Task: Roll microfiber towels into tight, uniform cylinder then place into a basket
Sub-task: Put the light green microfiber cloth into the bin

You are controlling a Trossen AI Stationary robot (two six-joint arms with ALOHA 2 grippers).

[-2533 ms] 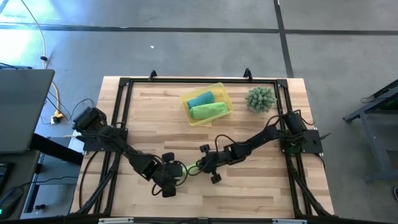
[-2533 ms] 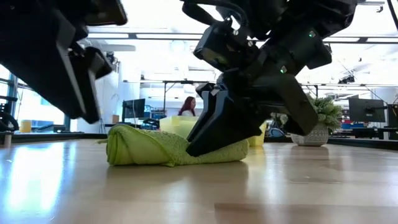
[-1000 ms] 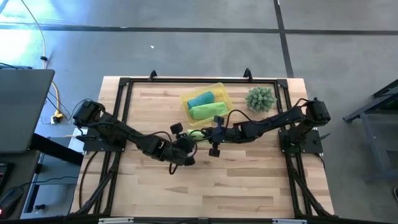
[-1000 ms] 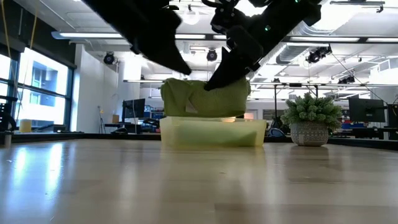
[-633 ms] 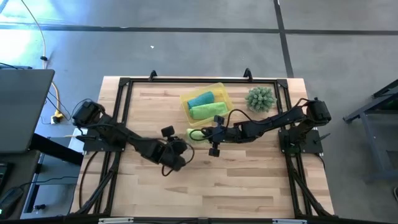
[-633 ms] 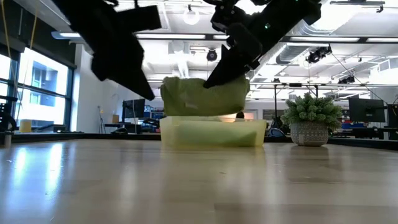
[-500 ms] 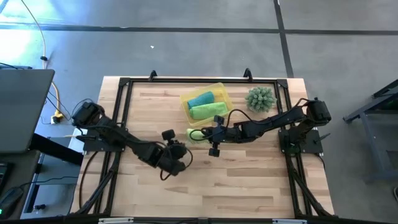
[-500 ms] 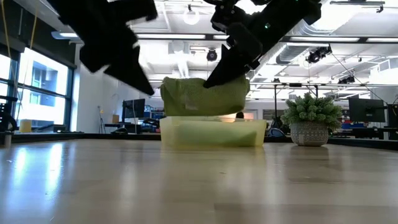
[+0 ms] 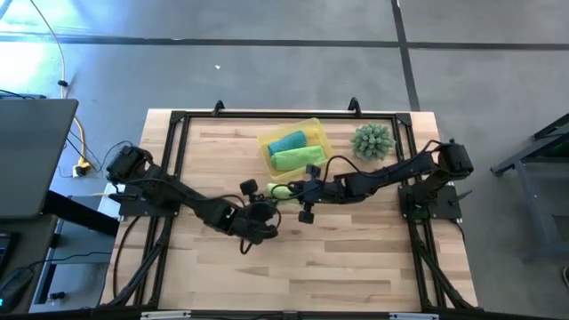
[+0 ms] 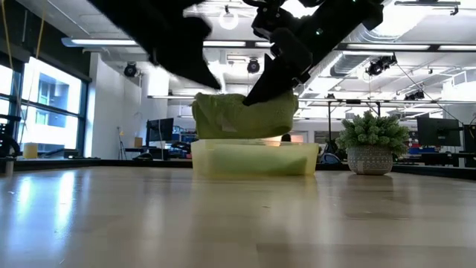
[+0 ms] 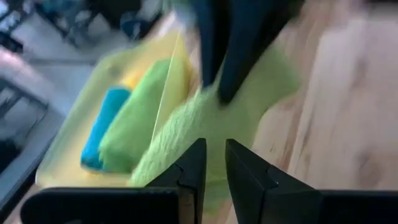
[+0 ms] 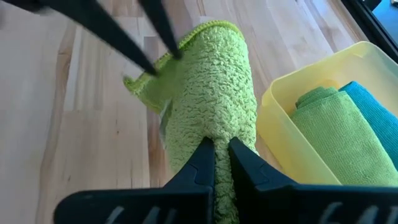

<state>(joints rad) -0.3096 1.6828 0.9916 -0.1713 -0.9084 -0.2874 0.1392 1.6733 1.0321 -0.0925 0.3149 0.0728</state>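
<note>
Right wrist view: rolled lime-green towel (image 12: pixel 214 124) pinched between right fingers (image 12: pixel 200 163), beside basket (image 12: pixel 292 134).

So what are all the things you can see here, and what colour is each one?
Rolled towels in the tray: two, one teal and one lime-green, lying side by side.
Third towel: one, lime-green, rolled, held up off the table just in front of the tray.
Tray: one, see-through yellow, at the back middle of the table.
Plant: one, spiky green, right of the tray.
Table: one, light wood with a black frame.
Laptop: one, grey, off the table's left side.
Right tool: black, shut on the third towel's end.
Left tool: black, nearly closed at the third towel's other end.
</note>
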